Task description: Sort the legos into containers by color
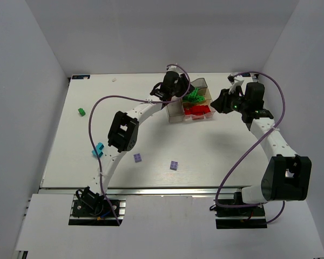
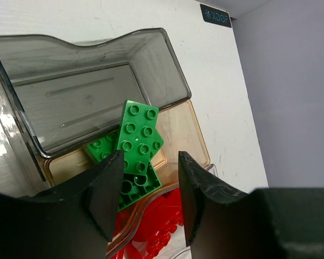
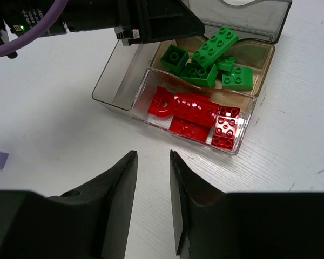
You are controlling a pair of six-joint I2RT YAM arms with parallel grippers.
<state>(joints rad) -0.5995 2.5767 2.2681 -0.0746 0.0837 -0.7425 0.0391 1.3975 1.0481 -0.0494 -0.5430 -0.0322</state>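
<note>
Clear plastic containers (image 1: 175, 114) joined in one block, green legos (image 3: 210, 56) piled loosely in the tan-bottomed compartment, red legos (image 3: 191, 116) lying in the adjacent clear compartment, outside the block a green brick (image 1: 81, 111) far left, a teal brick (image 1: 98, 149), a lilac brick (image 1: 137, 157), a second lilac brick (image 1: 174, 164) near it.

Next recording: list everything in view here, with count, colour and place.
containers: one block of joined bins, smoky, tan and clear, far middle of the table
green legos: about five, green, in the tan bin
red legos: several, piled too tight to count, red, in the clear bin
loose green lego: one, green, far left
teal lego: at least one, teal, beside the left arm
lilac legos: two, lilac, near middle
table: one, white
cables: two, purple, along the arms
left end effector: black, open, above the tan bin
right end effector: black, open, empty, over bare table beside the containers
</note>
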